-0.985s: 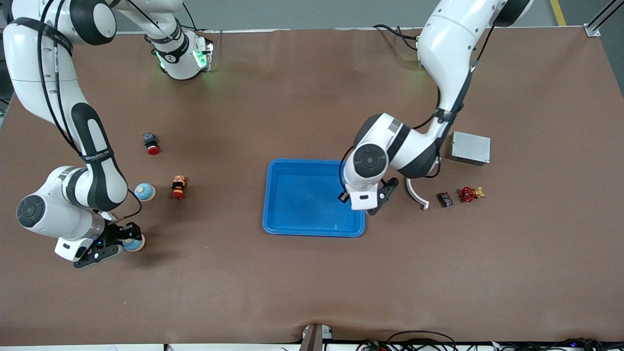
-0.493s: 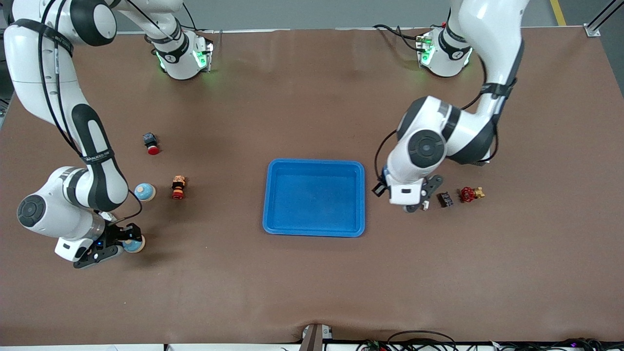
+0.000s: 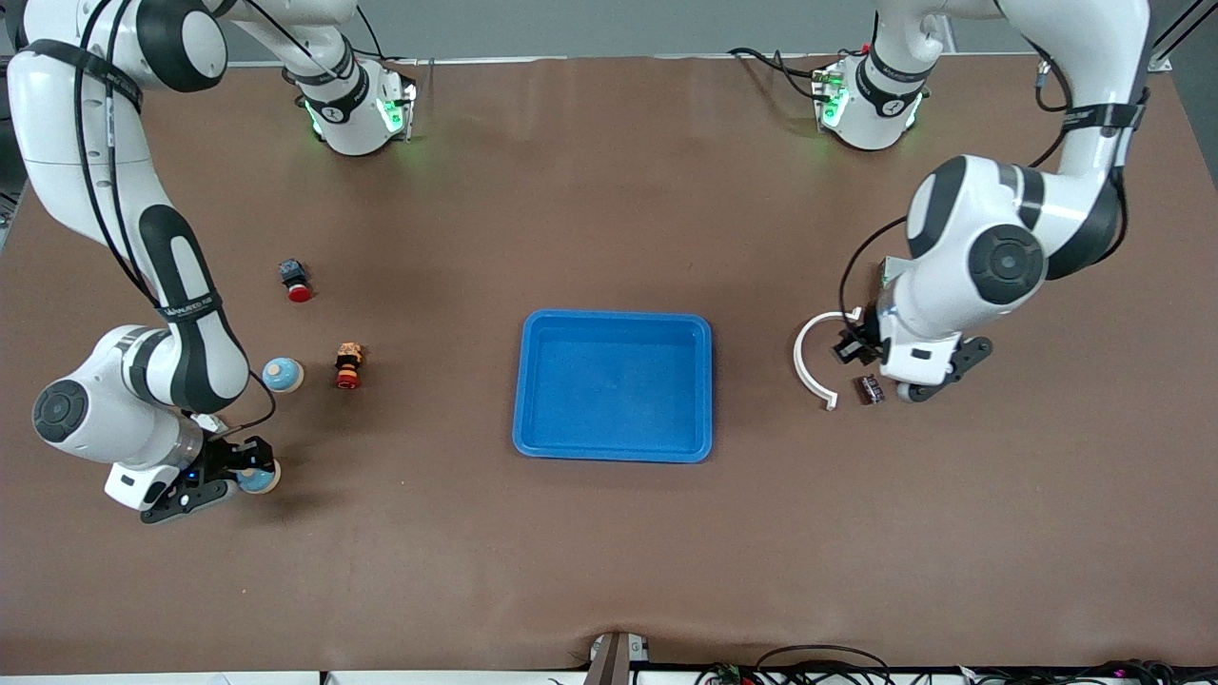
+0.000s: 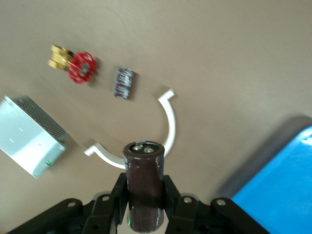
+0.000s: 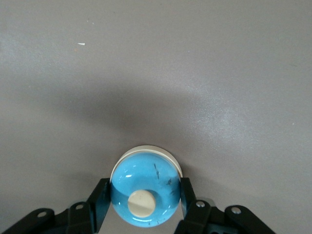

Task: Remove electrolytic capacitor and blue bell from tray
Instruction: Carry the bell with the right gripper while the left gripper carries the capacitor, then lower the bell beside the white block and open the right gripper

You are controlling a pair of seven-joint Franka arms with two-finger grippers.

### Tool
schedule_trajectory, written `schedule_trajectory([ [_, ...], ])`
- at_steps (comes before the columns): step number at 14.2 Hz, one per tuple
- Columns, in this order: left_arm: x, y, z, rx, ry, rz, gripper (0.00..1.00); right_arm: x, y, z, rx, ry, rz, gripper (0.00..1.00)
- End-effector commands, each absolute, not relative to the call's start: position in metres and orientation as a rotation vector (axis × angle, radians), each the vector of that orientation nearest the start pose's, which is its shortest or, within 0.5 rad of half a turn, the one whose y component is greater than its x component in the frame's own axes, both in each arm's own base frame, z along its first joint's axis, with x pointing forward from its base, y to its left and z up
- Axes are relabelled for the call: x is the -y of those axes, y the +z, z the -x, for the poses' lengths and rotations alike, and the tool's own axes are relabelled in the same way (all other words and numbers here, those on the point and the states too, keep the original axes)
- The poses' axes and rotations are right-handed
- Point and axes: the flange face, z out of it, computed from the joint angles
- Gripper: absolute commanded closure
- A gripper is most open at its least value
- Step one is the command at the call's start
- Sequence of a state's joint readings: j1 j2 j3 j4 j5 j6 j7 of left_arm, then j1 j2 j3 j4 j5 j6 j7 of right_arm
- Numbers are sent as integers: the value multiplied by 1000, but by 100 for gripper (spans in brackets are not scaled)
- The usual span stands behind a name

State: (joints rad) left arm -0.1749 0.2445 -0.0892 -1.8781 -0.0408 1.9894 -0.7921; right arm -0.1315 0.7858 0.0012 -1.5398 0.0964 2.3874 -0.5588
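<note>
My left gripper [image 3: 850, 350] is shut on a dark brown cylindrical capacitor [image 4: 144, 178], held upright in the air over a white arc-shaped piece [image 3: 807, 366]. In the left wrist view the gripper [image 4: 145, 207] has a finger on each side of the capacitor. My right gripper [image 3: 245, 473] is low at the table toward the right arm's end, shut on a blue dome bell [image 3: 257, 477] with a white button. In the right wrist view the bell [image 5: 146, 178] sits between the fingers of the gripper [image 5: 145, 197]. The blue tray [image 3: 614, 317] lies in the middle.
A second blue bell [image 3: 283, 375], an orange-red part [image 3: 348, 366] and a red push button [image 3: 297, 281] lie toward the right arm's end. A small dark capacitor [image 4: 124, 83], a red valve [image 4: 80, 68] and a silver box [image 4: 29, 136] lie by the arc [image 4: 168, 122].
My left arm has swung from over the tray's edge toward its own end of the table, carrying the capacitor over the white arc. My right gripper has stayed at the bell.
</note>
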Motion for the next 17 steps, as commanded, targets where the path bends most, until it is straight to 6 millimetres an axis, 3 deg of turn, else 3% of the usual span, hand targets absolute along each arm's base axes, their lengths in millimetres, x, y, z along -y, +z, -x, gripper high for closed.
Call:
schedule_trajectory([
  [1, 109, 375, -579, 723, 248, 3026, 100, 94, 192, -707, 535, -149, 3035, 100],
  [4, 52, 368, -587, 587, 280, 3062, 100, 93, 186, -707, 534, -152, 3035, 100],
  [5, 37, 360, -590, 543, 288, 3054, 100, 91, 186, -707, 541, -151, 3035, 95],
  [6, 24, 358, -593, 534, 284, 3043, 100, 91, 187, -708, 541, -156, 3036, 1],
  [10, -24, 325, -611, 465, 297, 2971, 100, 91, 193, -711, 552, -164, 3037, 0],
  [12, -35, 316, -617, 413, 297, 2970, 100, 90, 197, -713, 550, -175, 3039, 0],
  [15, -54, 285, -625, 366, 259, 2983, 100, 84, 215, -720, 562, -201, 3037, 0],
  [17, -60, 265, -627, 352, 239, 2980, 100, 71, 239, -725, 559, -180, 3025, 0],
])
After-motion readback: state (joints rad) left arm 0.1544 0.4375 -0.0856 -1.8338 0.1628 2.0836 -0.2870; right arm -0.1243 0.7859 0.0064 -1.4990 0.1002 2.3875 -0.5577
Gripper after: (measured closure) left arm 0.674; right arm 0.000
